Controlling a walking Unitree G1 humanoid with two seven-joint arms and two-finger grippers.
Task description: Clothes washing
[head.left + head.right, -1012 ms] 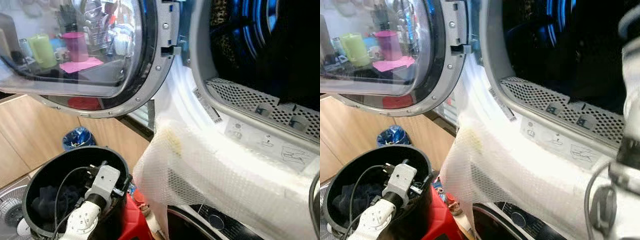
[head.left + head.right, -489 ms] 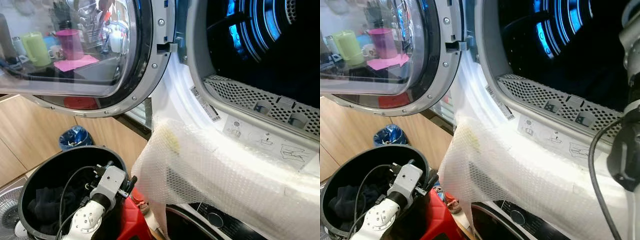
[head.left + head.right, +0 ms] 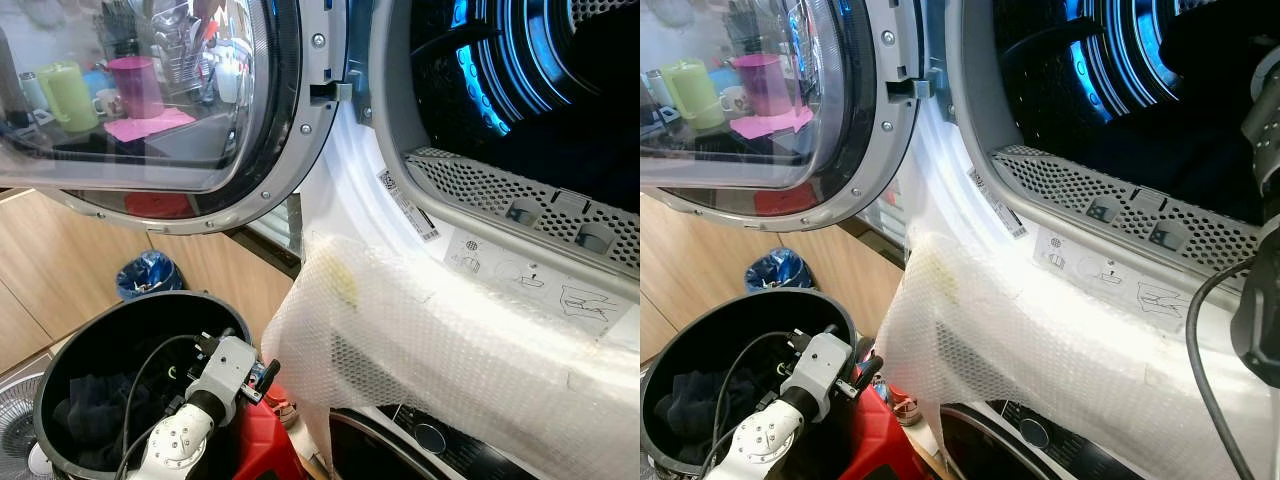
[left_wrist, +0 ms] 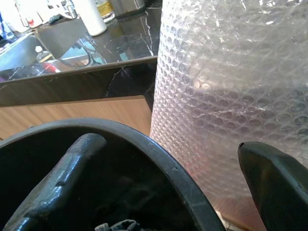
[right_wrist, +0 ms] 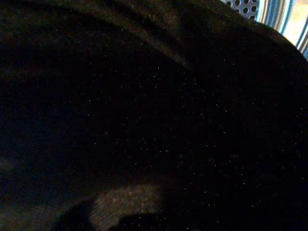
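My left gripper [image 4: 163, 178] hangs over the rim of the round black plastic laundry bucket [image 3: 70, 330], fingers spread and released, dark clothes [image 3: 85, 420] at the bucket's bottom. My right arm [image 3: 1265, 250] reaches into the front-loading machine's drum [image 3: 530, 90]; can't tell its fingers. Bubble wrap [image 3: 450, 350] drapes the front edge.

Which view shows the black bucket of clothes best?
The left eye view: the whole round bucket with dark clothes at its bottom, the left arm over its rim. The right eye view cuts off its left edge. The left wrist view has a stretch of rim between the open left gripper jaws. The right wrist view is dark fabric.
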